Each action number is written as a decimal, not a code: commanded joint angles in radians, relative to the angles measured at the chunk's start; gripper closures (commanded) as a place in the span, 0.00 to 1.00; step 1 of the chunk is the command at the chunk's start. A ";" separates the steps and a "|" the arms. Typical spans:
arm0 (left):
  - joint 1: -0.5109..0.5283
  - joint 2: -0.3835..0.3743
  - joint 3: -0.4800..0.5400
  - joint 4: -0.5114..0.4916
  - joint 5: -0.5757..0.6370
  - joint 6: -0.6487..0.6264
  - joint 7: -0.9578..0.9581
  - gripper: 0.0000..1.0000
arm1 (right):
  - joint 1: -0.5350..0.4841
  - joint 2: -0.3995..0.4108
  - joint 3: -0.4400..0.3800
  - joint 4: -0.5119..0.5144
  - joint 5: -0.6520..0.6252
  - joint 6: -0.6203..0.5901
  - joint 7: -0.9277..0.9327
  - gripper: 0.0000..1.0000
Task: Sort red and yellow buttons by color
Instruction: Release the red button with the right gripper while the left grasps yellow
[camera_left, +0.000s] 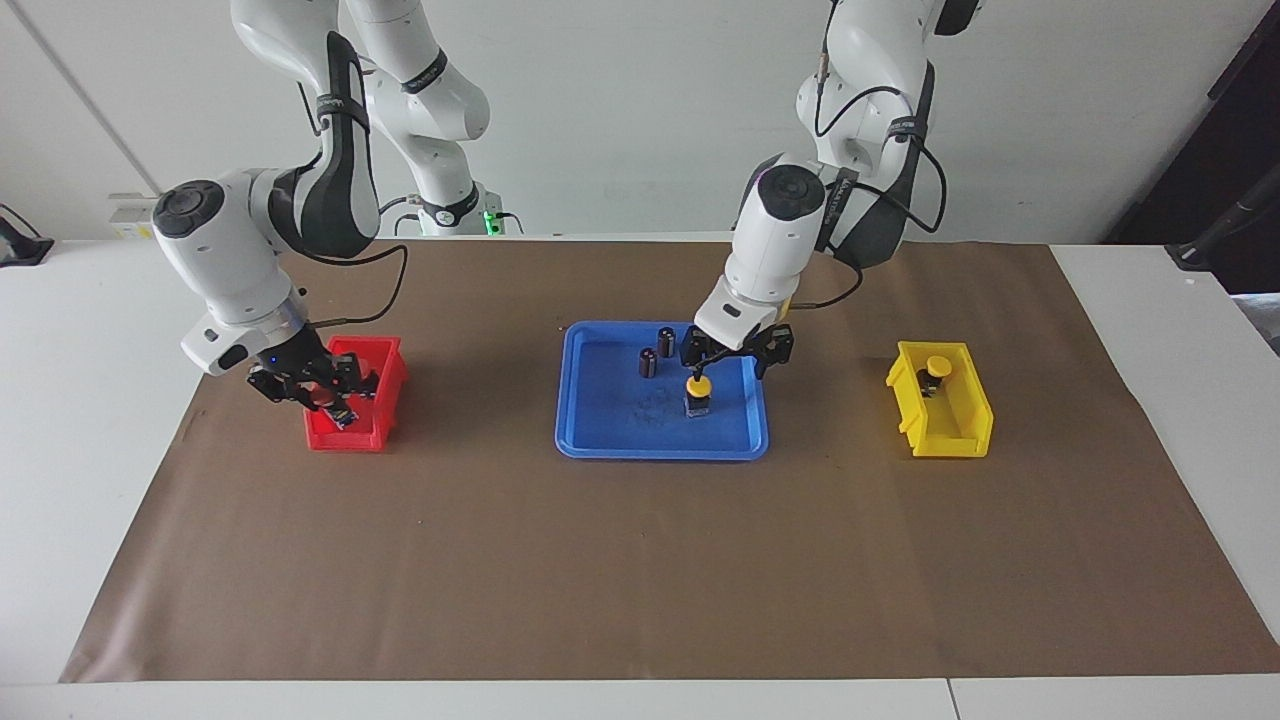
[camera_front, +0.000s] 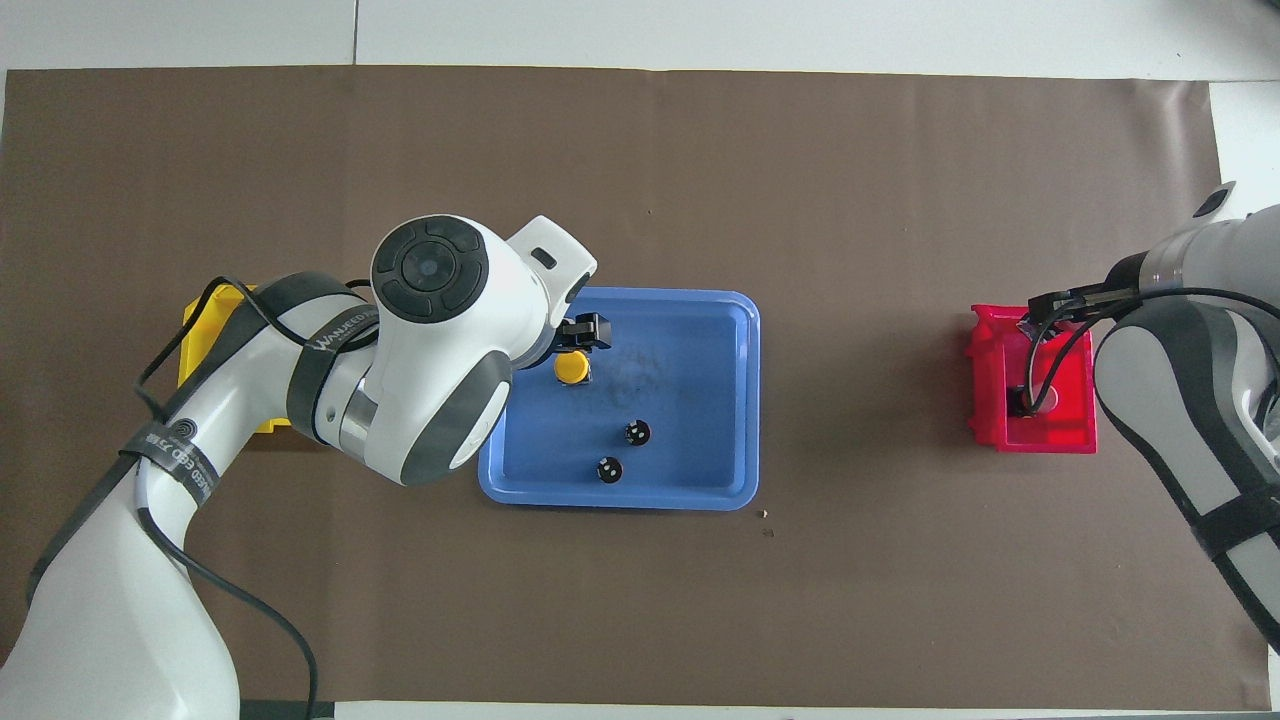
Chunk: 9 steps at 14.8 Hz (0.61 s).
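Left gripper (camera_left: 737, 360) hangs fingers spread over the yellow button (camera_left: 698, 392) in the blue tray (camera_left: 600, 440) — should centre on the cap before clenching. Right gripper (camera_left: 312, 388) over the red bin (camera_left: 385, 350) — grasps a red button (camera_left: 322, 395).

Robotics lab. Two white arms bolted at worktop (camera_left: 1120, 330) edge, cables trailing, green status light at base. Brown paper sheet (camera_left: 640, 560) taped flat over white worktop. Bare white wall. Plastic sorting bins, blue tray (camera_left: 600, 440) as staged props.
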 joint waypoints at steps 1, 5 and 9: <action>-0.036 0.027 0.018 -0.039 0.023 0.068 -0.053 0.00 | -0.016 -0.061 0.008 -0.103 0.017 0.071 -0.039 0.84; -0.051 0.052 0.018 -0.055 0.042 0.062 -0.082 0.16 | -0.014 -0.080 0.008 -0.150 0.017 0.083 -0.058 0.84; -0.064 0.055 0.017 -0.035 0.042 0.052 -0.181 0.99 | -0.031 -0.076 0.007 -0.191 0.017 0.149 -0.110 0.84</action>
